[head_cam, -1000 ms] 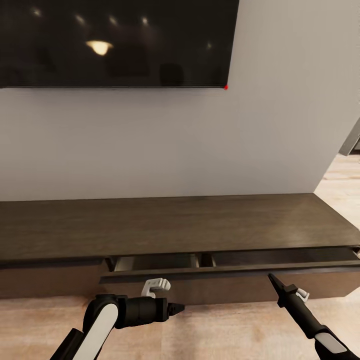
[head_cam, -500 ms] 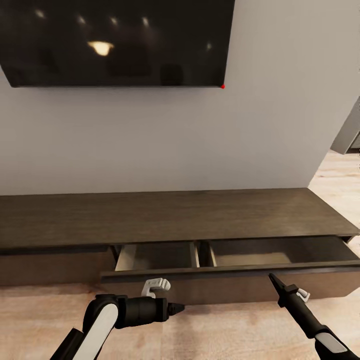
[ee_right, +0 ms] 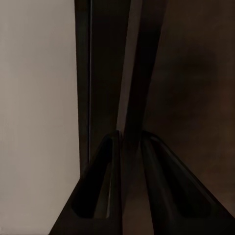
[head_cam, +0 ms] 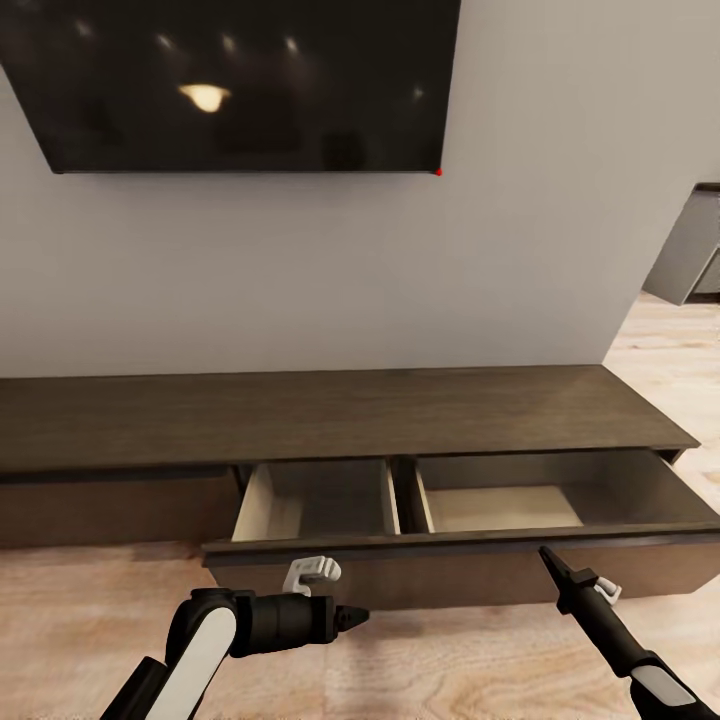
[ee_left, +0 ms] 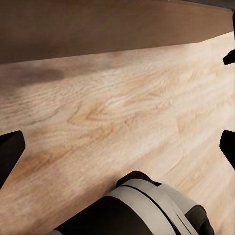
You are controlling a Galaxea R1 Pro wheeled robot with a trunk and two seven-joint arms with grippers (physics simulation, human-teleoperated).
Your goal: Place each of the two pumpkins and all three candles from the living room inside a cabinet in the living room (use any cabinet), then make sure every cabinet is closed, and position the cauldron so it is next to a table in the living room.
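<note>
You face a long, low, dark wood cabinet (head_cam: 340,415) that runs across the middle of the frame, under a black television (head_cam: 240,85) mounted at the upper left on a pale wall (head_cam: 560,200).

The wide drawer (head_cam: 455,510) in the lower centre and right has slid further out than it was a second ago, when only a thin dark slot showed. You can now see down into its two pale compartments, and both look empty. The view has also drawn back a little, so the base seems to be backing away and pulling the drawer along.

Your right hand (head_cam: 548,556) sits at the lower right, at the drawer's front panel. In the right wrist view its two dark fingers (ee_right: 105,181) lie nearly together with the thin top edge of the panel between them, so it appears to be pinched shut on the drawer front.

Your left hand (head_cam: 352,617) hangs at the lower centre over the light plank floor (head_cam: 90,620), pointing right. In the left wrist view its fingertips (ee_left: 10,152) stand far apart and carry nothing.

The drawer looks open enough to take things, but no pumpkin, candle or cauldron is in sight here, so fetching them likely comes next.
</note>
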